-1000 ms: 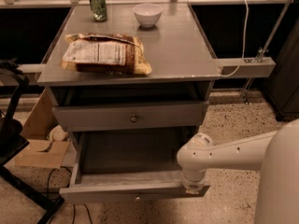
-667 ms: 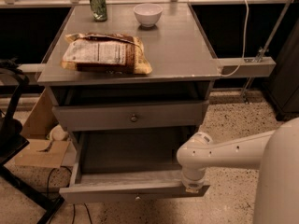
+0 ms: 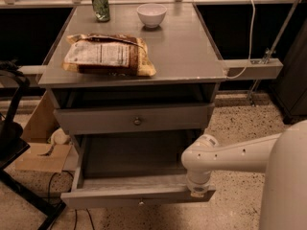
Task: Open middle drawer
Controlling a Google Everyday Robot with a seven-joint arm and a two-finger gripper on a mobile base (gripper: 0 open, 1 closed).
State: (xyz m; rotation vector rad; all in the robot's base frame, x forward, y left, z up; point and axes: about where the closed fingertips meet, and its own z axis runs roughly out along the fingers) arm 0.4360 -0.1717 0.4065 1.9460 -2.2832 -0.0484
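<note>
Since nothing has moved, the middle drawer (image 3: 120, 196) stays pulled far out, so my job looks done, and my tool (image 3: 197, 192) sits at its right front corner, apart or together I cannot tell.

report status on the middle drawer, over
Gripper down at right end of middle drawer front. Drawer pulled well out. Nothing seen blocking it.

You can't make out the gripper (image 3: 197, 191) under the white wrist (image 3: 199, 163), at the right end of the middle drawer (image 3: 129, 196) front. Left of it the knob (image 3: 140, 202) is barely a speck; the arm (image 3: 240, 155) runs off the right edge
</note>
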